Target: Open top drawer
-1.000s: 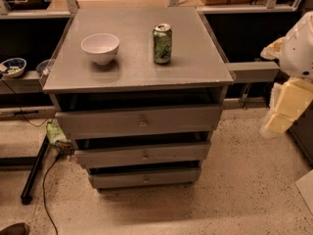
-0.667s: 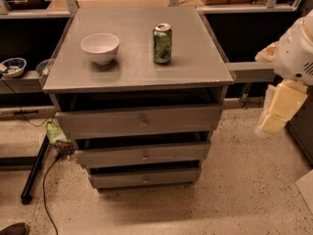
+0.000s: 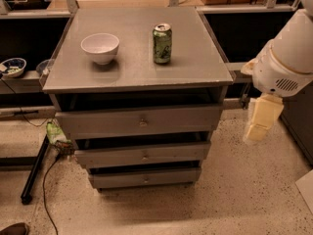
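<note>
Approaching is judged to be the step in hand. In the camera view the gripper (image 3: 256, 131) hangs in the air just off the cabinet's nearer side, pointed downward beneath the white arm (image 3: 288, 58), and nothing is seen to be touched by it. It is open.

The top drawer (image 3: 98, 124) is found well apart from the gripper, across to its left in the view and at about its height, directly under the grey cabinet top (image 3: 137, 70). Its small round knob (image 3: 143, 123) sits at the centre of the flat front, farther from the gripper than the drawer's near corner. A dark gap is seen above the front, yet the drawer is judged not yet pulled out. A white bowl (image 3: 100, 47) and a green can (image 3: 162, 43) stand on the top, higher than the gripper; neither is involved.

For the next move, the gripper would need to be carried across to the drawer front, turned toward the knob and closed around it before any straight outward pull is made; the knob is small, so careful alignment is called for
</note>
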